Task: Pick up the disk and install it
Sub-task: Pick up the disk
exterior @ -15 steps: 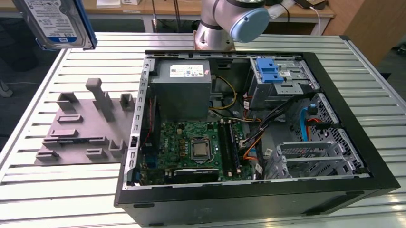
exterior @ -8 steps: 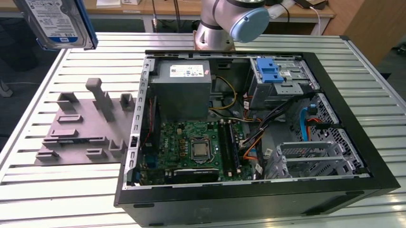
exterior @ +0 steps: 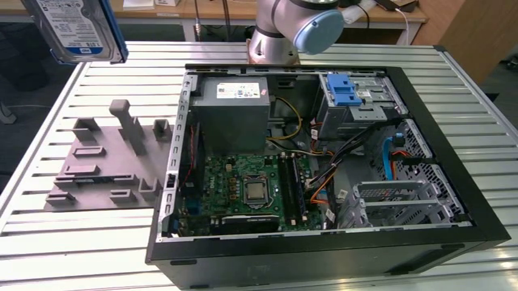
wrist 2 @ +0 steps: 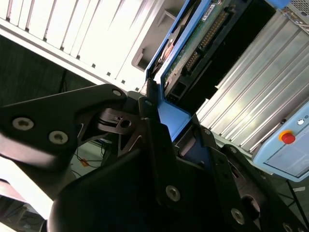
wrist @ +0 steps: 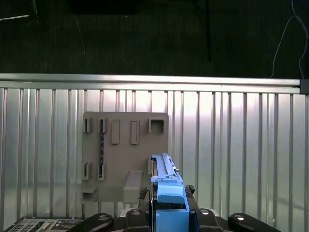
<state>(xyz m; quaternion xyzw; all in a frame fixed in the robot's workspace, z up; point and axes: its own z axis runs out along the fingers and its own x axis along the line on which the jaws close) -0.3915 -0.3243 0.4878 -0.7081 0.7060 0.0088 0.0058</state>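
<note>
Flat silver hard-drive disk w/ white-and-blue label and blue plastic side rails [exterior: 77, 30] is up in the air at the exterior view's upper left, clear of the ribbed aluminium bench [exterior: 97, 242] and well apart from the open black PC case [exterior: 324, 267]. Black gripper [wrist 2: 174, 125] is clamped on the disk's blue rail end, fingers [wrist 2: 149, 121] tight on both sides. In the first wrist view the disk [wrist: 166, 188] sits edge-on in the gripper [wrist: 169, 208], w/ the grey slotted fixture plate [wrist: 123, 154] lying on the bench beyond it. Inside the case: grey pwr supply box [exterior: 235, 115], green motherboard [exterior: 242, 188], metal drive cage w/ blue latch [exterior: 356, 100]. Grey-and-blue arm base [exterior: 292, 30] stands behind the case
</note>
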